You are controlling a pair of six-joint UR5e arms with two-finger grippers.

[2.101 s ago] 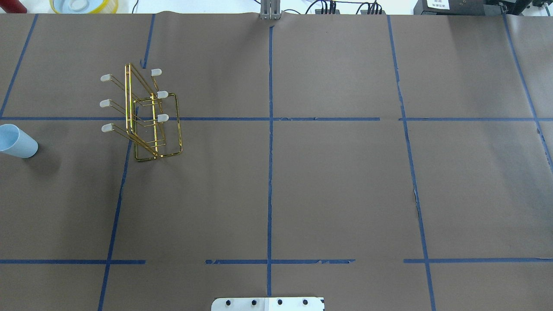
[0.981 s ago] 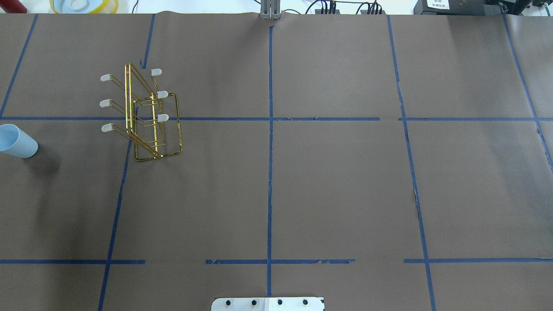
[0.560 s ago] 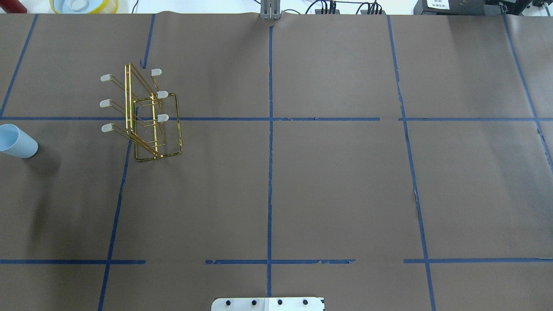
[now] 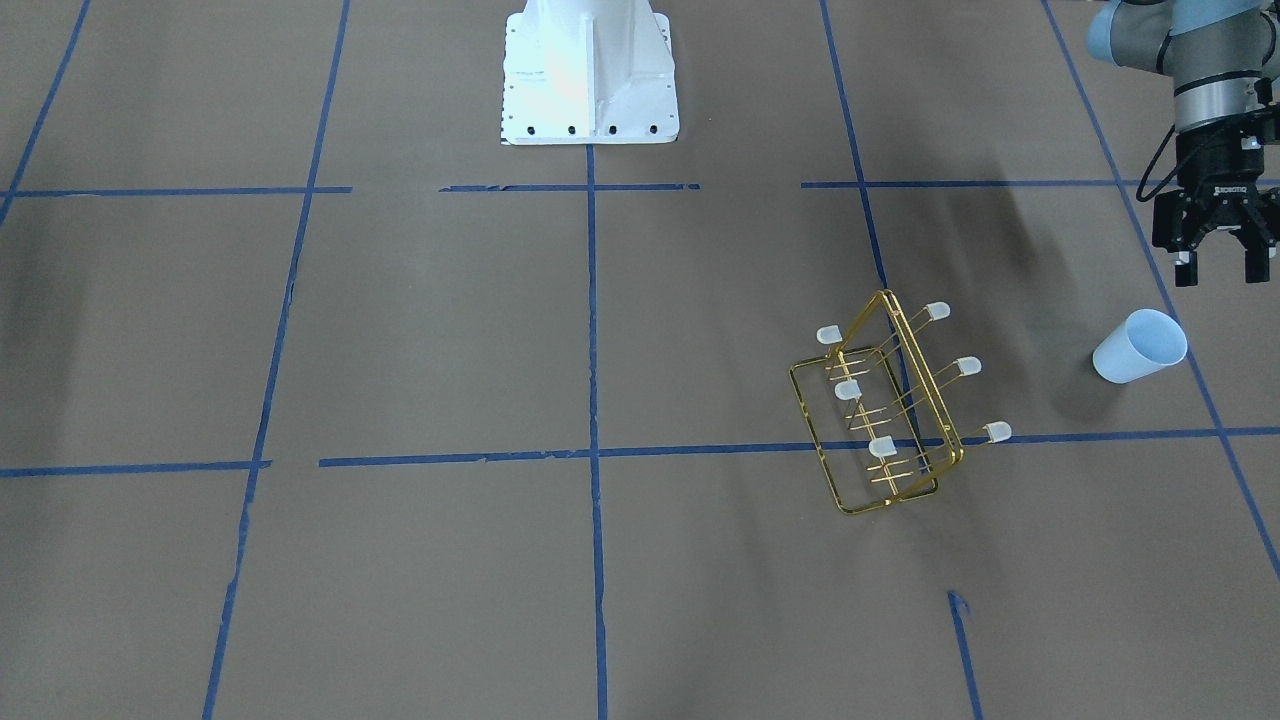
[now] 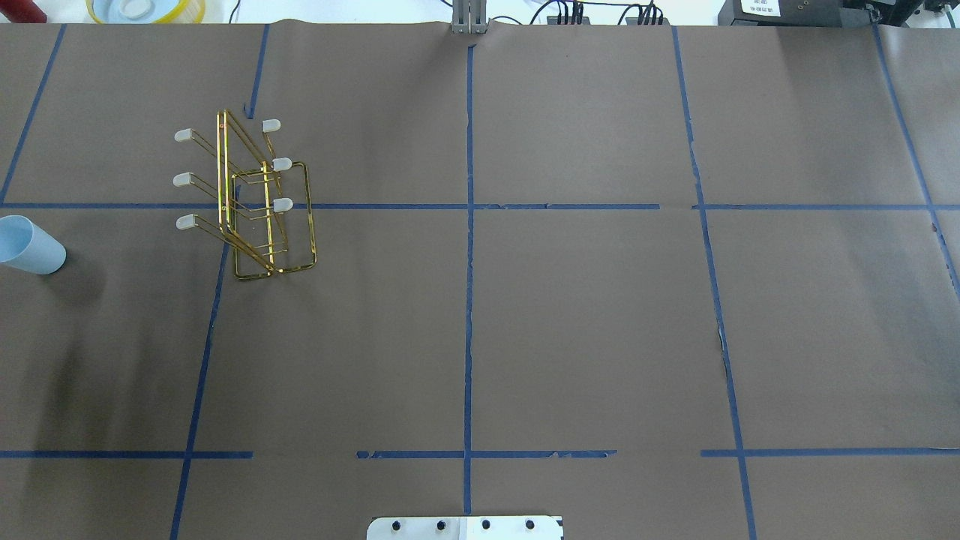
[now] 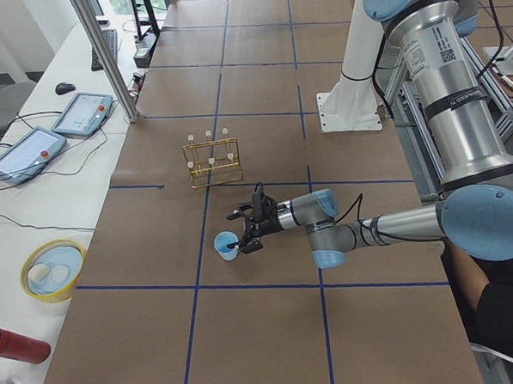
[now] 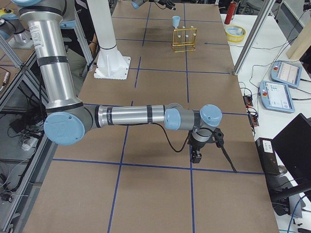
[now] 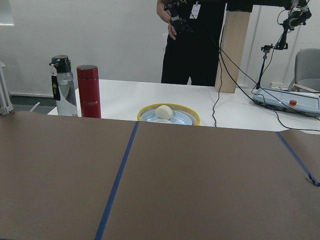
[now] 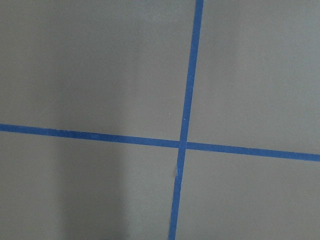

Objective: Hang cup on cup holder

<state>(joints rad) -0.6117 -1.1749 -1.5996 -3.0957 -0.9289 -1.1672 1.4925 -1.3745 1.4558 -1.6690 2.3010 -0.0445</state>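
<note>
Reach step: left gripper (image 4: 1216, 272) held near cup (image 4: 1140, 346) w/ jaws apart, no grip yet. Next: cup to be clasped & taken to rack (image 4: 890, 400). Right gripper (image 7: 196, 156): jaws can't be told.

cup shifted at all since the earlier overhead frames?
No. In the overhead view the cup sits in the same spot at the left edge, just below the horizontal blue tape line, with the same gap to the cup holder.

Pale-blue cup (image 5: 30, 247) — upright, mouth up, well apart from the cup holder (image 5: 251, 199), to the robot's left of it; cup holder — gold wire A-frame standing on its rectangular base, six white-capped prongs slanting upward.
</note>
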